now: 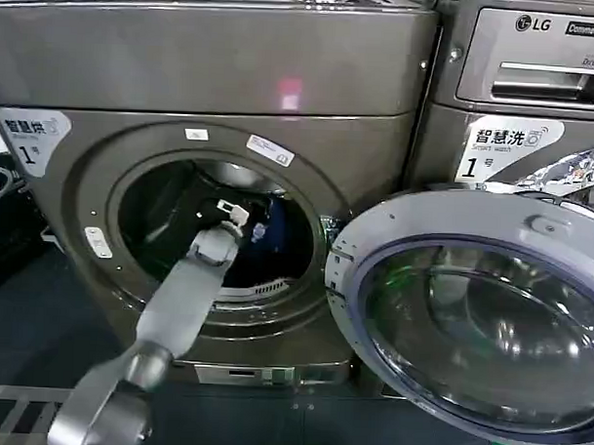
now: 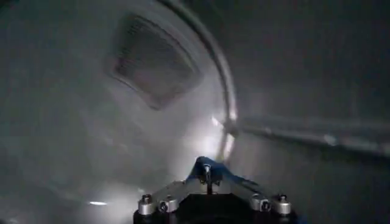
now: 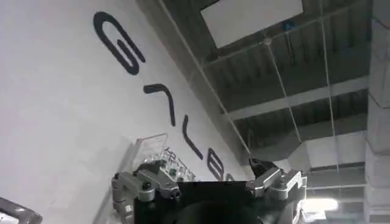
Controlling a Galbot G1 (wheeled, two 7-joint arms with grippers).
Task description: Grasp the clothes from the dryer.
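The left pincer [image 2: 207, 173], inside the dryer [image 1: 214, 83], was pinched on navy fabric [image 2: 210, 167]; withdrawal seemed next.

You have the dryer [image 1: 214, 83] straight ahead: a big grey-brown metallic front-loader with a plain top panel and a white "1" sticker at its upper left, its round door swung fully open to the right. Inside the dark drum, a small patch of blue clothes [image 1: 261, 229] shows just right of centre.
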